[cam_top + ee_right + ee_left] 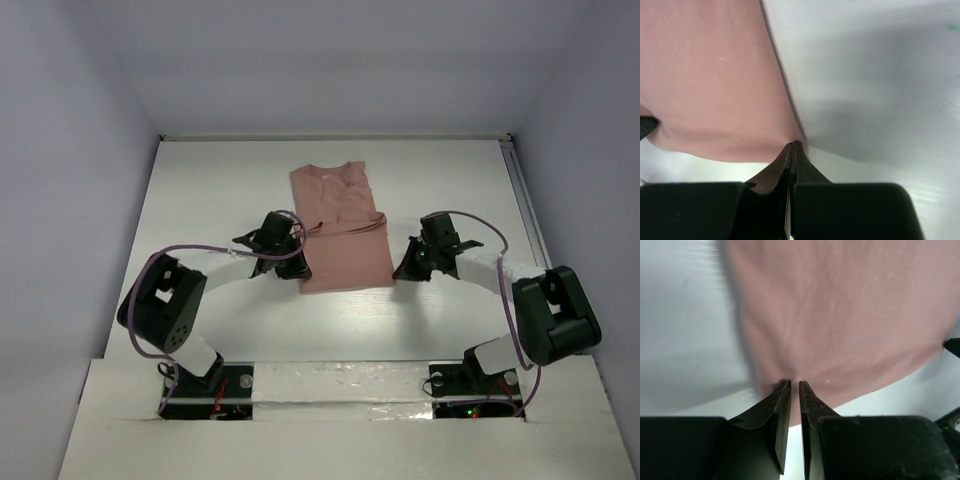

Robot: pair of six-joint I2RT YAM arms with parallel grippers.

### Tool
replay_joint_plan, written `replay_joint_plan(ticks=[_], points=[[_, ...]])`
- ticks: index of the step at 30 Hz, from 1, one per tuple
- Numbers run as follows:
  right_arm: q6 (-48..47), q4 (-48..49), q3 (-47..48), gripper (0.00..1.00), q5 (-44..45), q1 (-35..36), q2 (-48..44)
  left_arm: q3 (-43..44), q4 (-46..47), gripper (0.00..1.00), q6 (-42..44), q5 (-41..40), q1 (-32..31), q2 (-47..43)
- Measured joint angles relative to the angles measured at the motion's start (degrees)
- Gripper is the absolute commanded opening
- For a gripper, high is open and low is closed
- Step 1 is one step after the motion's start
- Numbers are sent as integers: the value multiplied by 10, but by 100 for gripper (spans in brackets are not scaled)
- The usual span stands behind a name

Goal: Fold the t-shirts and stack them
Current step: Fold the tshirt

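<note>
The salmon-pink t-shirt (342,235) lies in the middle of the table as a long narrow strip, collar at the far end, with a crease across its middle. No printed graphic shows. My left gripper (299,266) sits at the shirt's near left corner. In the left wrist view its jaws (792,383) are nearly together on the cloth (850,315), and creases run to the tips. My right gripper (400,268) is at the near right corner. In the right wrist view it (794,144) is pinched shut on the corner of the shirt (715,75).
The white table (210,200) is walled at the back and both sides. A rail (520,190) runs along its right edge. The two arm bases (340,385) stand at the near edge. The other gripper's finger shows at the edge of each wrist view.
</note>
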Motion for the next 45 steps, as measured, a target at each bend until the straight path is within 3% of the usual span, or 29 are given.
replay_joint_plan(ticks=[6, 10, 14, 19, 24, 28, 36, 45], points=[[-9, -39, 3, 0, -3, 0, -67, 8, -64, 12, -11, -35, -12, -83], [-10, -27, 1, 0, -20, 0, -50, -8, -53, 13, -31, -39, -30, -111], [-7, 4, -17, 0, -31, -2, 3, -45, -47, 13, -45, -37, -34, -101], [-4, 29, -31, 0, -45, -4, 0, -59, -31, 12, -56, -30, -33, -63], [-26, -43, -21, 0, -11, -4, -60, -77, -15, 12, -63, -39, -33, -80], [-45, -77, 64, 0, -21, 0, -63, -77, -30, 12, -61, -54, -33, -89], [-60, -39, 272, 0, -35, 61, 127, -12, -111, 13, -46, -89, -33, -117], [-72, -37, 389, 0, -26, 101, 304, 17, -66, 13, -54, -75, -42, -75]])
